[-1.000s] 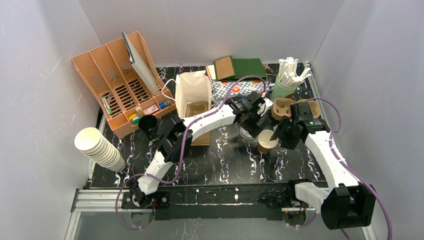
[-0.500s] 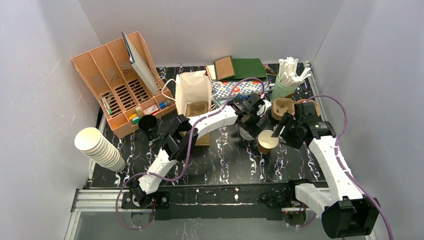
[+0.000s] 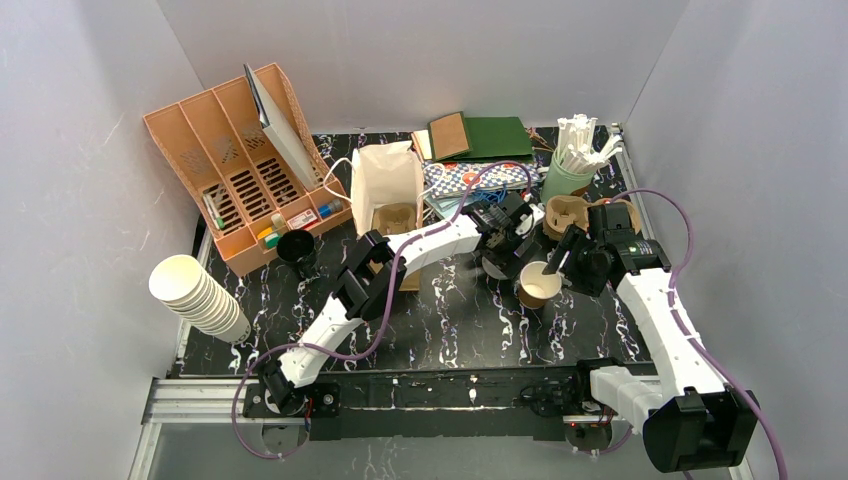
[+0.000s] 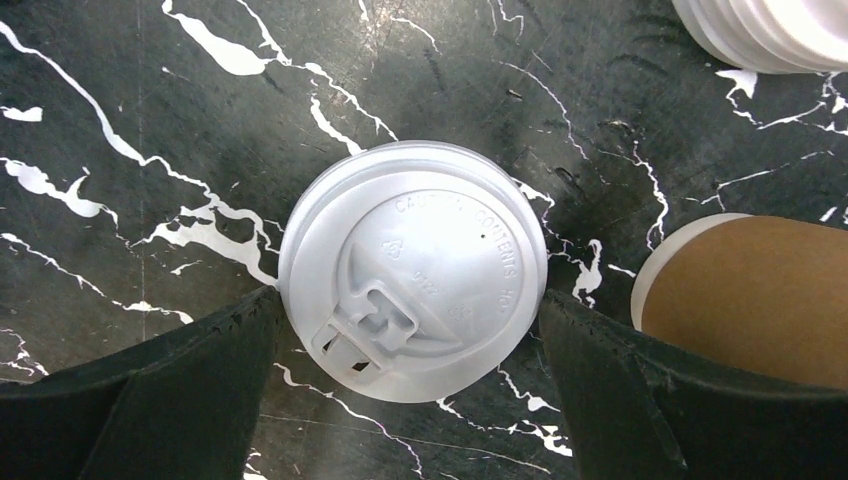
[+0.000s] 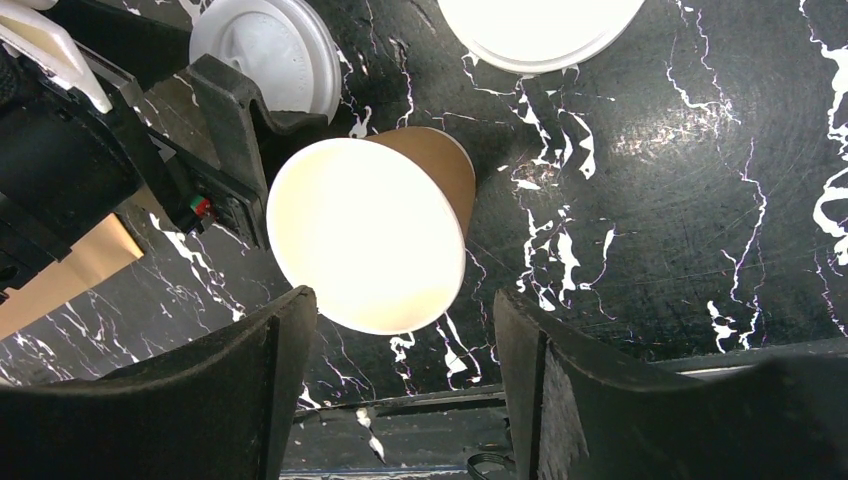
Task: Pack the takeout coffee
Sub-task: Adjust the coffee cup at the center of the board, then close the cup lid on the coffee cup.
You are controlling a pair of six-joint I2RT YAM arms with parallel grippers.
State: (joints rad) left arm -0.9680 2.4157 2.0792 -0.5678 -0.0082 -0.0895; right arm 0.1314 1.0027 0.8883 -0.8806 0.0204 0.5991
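White lid now between the left claw's fingers

Black marble table: white lid, brown cup, paper bag

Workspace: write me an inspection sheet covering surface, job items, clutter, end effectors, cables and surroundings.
Surface: black white-veined table.
Job's things: brown cup standing open, unlidded; white lid flat on the table beside it; lid stack behind.
Clutter: paper bag, orange organizer, cream cup stack, black cup, straw holder, pulp carrier, green notebooks.
End effectors: left end effector open, fingers flanking the lid; right end effector open, fingers flanking the cup.
Cables: purple cables loop along both arms, off the cup.
Surroundings: grey walls on three sides; nothing else seen.
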